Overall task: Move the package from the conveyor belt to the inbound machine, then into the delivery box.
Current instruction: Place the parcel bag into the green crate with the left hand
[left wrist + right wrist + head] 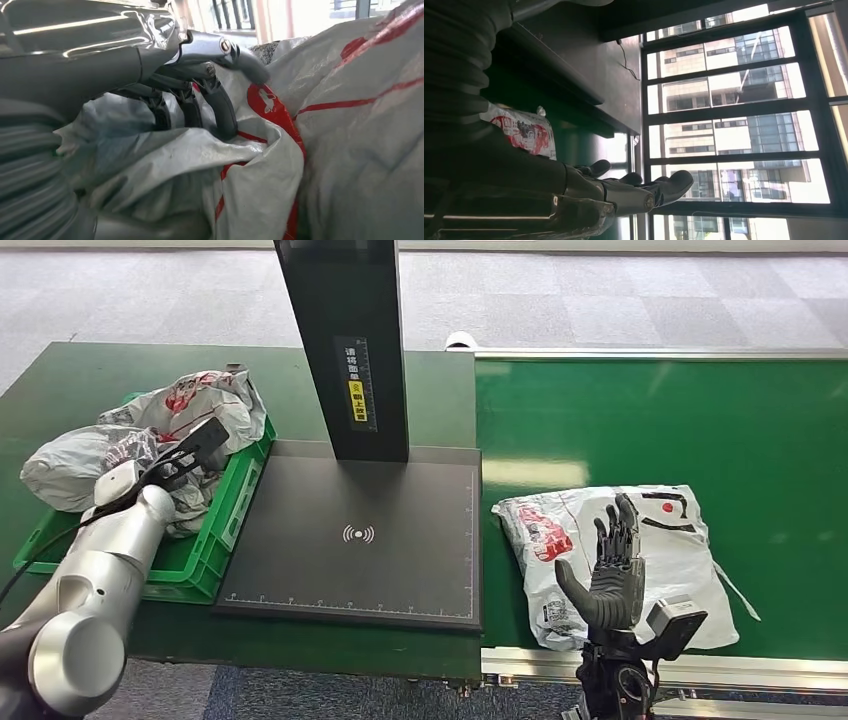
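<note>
right hand hovering over the belt package

the right hand (612, 570) is hanging over the white package (640, 540) on the green conveyor belt (700, 420), fingers apart and holding nothing. the left hand (185, 455) is resting among bags in the green delivery box (215, 540) (fingers (220, 107) curling into the plastic).

The scanner plate (350, 540) bears a white wireless symbol (358, 533). The post (345, 345) carries a yellow label (357, 400) under white characters, illegible.

Grey carpet-tile floor (600, 300); tall dark-framed windows (734, 125), bright daylight
</note>
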Robot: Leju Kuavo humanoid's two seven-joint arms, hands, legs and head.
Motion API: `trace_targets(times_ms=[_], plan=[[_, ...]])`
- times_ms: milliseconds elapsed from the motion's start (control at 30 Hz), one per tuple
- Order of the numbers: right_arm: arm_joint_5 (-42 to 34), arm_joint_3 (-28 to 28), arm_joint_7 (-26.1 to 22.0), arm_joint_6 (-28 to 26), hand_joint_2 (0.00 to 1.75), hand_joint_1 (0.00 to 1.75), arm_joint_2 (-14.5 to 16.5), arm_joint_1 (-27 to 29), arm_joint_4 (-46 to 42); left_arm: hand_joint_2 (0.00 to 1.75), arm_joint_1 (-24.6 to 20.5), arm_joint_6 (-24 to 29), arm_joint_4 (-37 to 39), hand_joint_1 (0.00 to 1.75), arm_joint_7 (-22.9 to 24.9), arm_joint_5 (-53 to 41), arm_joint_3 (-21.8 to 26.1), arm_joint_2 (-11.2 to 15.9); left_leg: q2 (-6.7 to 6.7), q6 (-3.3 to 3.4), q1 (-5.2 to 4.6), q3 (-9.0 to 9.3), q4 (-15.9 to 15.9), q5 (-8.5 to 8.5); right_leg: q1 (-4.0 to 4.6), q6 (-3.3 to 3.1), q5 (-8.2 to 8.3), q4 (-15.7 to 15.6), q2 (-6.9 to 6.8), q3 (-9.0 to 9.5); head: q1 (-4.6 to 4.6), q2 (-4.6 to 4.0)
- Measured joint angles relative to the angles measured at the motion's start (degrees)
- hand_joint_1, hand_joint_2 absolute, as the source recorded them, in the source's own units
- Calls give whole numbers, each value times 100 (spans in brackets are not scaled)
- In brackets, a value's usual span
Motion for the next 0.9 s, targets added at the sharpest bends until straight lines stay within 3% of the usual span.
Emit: trace_targets(times_ms=[200,500,667,800,900], plan=[[-11,-25,0,10,175,0,-37,-51,72,175,-477,-1009,31,0,349,-315,-615,218,-2,0,0,0,1,0,0,0,0,0,-1,-1,-1,0],[-97,-93,0,-2,175,0,-64,-5,86,175,-1190,-838,-42,0,-299,33,-803,226,0,0,-1,-1,1,0,-1,0,0,0,0,-3,-1,0],[-74,-156,0,-5,175,0,-64,27,77,175,-1494,-822,-182,0,-1327,892,-434,137,0,0,-1,-1,2,0,-1,0,0,0,0,-3,0,0],[-55,-181,0,-10,175,0,-64,15,73,175,-1631,-1719,-345,0,-2613,1886,135,11,0,0,-1,-1,2,0,-1,0,0,0,0,-3,0,0],[-47,-188,0,-18,175,0,-64,-12,73,175,-1676,-2111,-460,0,-3043,2166,438,-89,2,0,-1,-1,1,0,-1,0,1,0,1,-2,1,0]])
